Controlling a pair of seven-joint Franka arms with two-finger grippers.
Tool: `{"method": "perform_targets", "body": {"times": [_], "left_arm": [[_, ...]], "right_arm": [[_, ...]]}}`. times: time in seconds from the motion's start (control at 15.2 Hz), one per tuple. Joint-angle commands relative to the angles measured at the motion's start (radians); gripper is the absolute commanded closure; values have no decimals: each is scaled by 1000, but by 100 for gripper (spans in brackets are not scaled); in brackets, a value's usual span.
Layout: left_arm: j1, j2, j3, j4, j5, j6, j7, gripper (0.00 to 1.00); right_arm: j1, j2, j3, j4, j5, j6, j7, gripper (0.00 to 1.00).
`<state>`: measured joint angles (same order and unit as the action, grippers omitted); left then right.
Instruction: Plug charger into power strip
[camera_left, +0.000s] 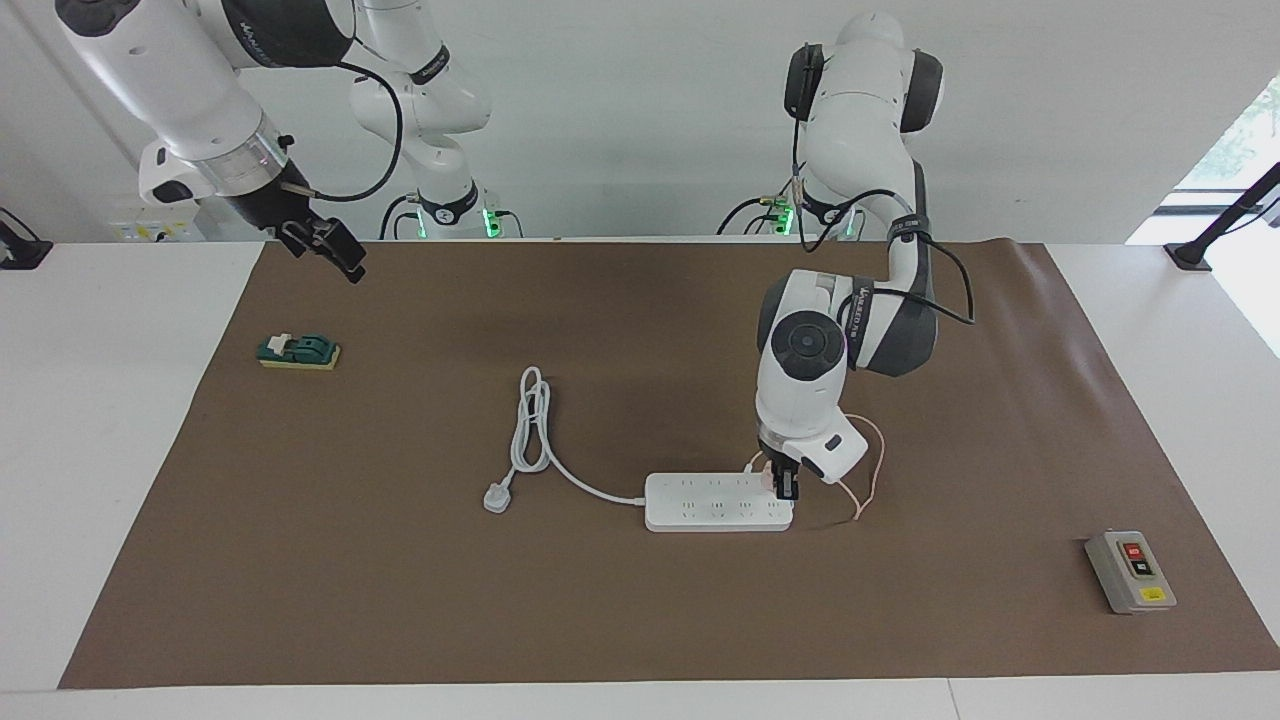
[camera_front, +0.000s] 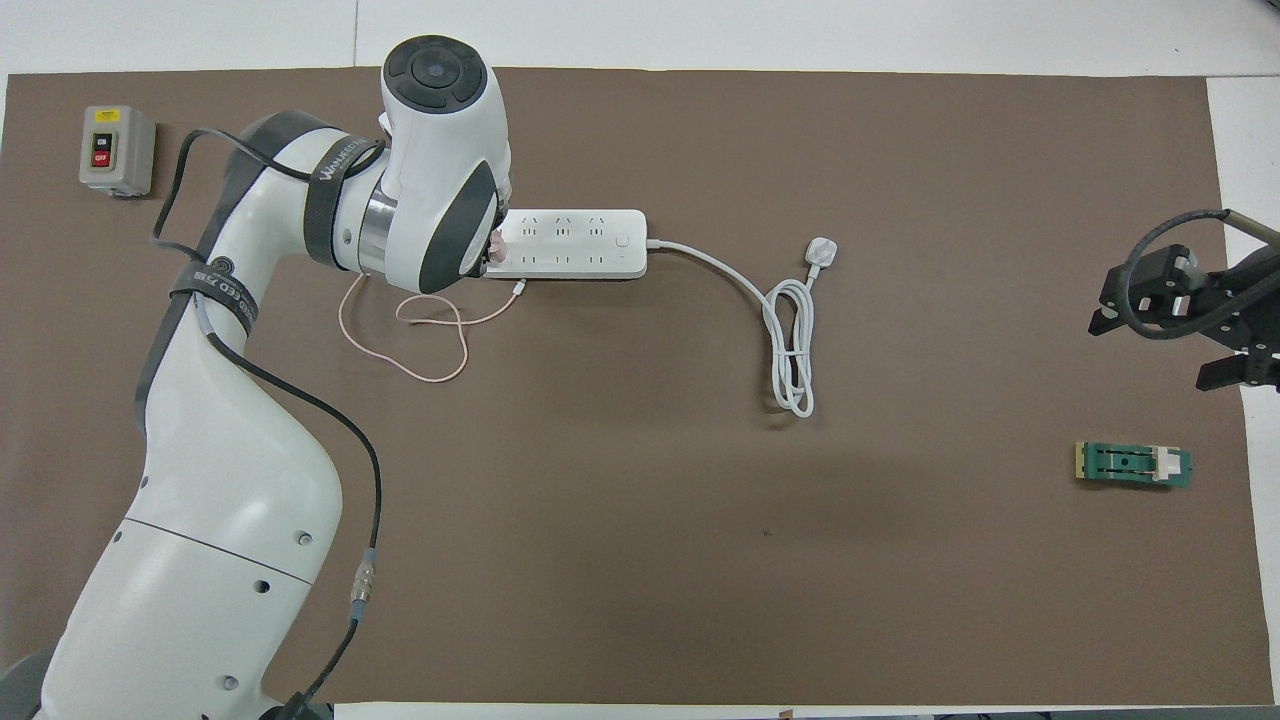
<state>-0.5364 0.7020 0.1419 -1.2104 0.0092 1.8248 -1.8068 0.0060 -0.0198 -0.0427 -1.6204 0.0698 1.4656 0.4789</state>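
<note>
White wall backs a white surface (camera_left: 120, 480) with one brown mat (camera_left: 640, 600) spread over most of it. On the mat I count one strip (camera_left: 715, 503), one charger (camera_left: 768, 479), one grey switch box (camera_left: 1130, 572) and one green block (camera_left: 298, 351).

The strip is my landmark: it lies flat near the mat's middle, its long side running along the surface. One thick white cord (camera_left: 540, 430) leaves the strip's end toward my right arm's side, is folded into a bundle of several loops, and ends in one white plug (camera_left: 496, 497) lying on the mat beside that end of the strip.

My left jaws (camera_left: 783, 483) are down at the strip's other end, clamped on the charger, which sits at the top face of the strip there; whether its pins are fully seated I cannot tell. One thin pink cable (camera_left: 872, 470) trails from the charger and curls on the mat just beside that end of the strip, on the side nearer to me.

The switch box stands well apart from the strip, toward my left arm's end of the surface and farther from me than the strip. The green block lies well apart from the strip toward my right arm's end, nearer to me than the strip.

My right jaws (camera_left: 325, 245) wait with fingers spread, empty, raised over the mat's edge near the green block.
</note>
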Motion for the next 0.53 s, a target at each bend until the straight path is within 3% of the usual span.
{"method": "perform_targets", "body": {"times": [0.0, 0.46], "left_arm": [[-11, -18, 5, -60, 8, 27, 9, 100], [-10, -16, 4, -60, 6, 56, 10, 100]], "right_arm": [[-15, -9, 12, -3, -4, -10, -19, 0], [-15, -9, 12, -3, -4, -10, -20, 0]]}}
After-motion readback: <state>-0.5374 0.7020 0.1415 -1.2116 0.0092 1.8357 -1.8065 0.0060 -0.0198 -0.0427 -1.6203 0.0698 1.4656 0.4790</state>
